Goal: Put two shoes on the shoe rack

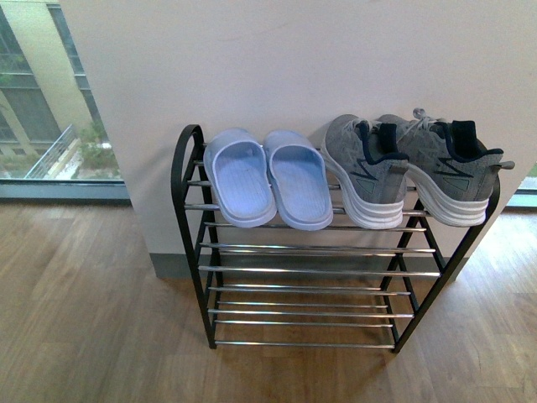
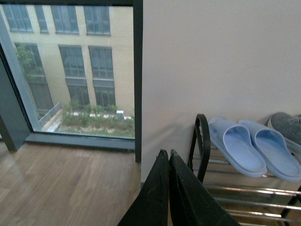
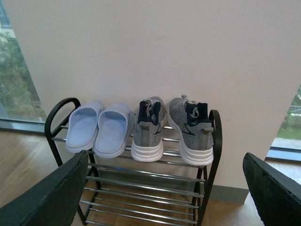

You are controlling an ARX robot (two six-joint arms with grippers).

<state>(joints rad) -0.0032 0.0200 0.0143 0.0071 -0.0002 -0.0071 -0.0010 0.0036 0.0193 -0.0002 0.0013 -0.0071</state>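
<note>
Both grey shoes sit on the top shelf of the shoe rack, at its right end. The left shoe and the right shoe stand side by side, heels toward the near side, touching or almost touching. Just to their left lie two light blue slippers. So the job looks done.

The right pincer is spread wide and holds nothing. It hangs in front of the rack, well apart from the shoes. The left pincer has its two fingers pressed together with nothing between them. It is well back from the rack.

What could go wrong now? The shoes' white heels stick out a little past the near bar. A bump from an arm moving away could tip one off onto the floor. The right shoe is close to the rack's right end, so a push sideways might slide it off. The bars are thin and smooth, so a shoe can slip easily. The left pincer is well clear of the frame.
</note>
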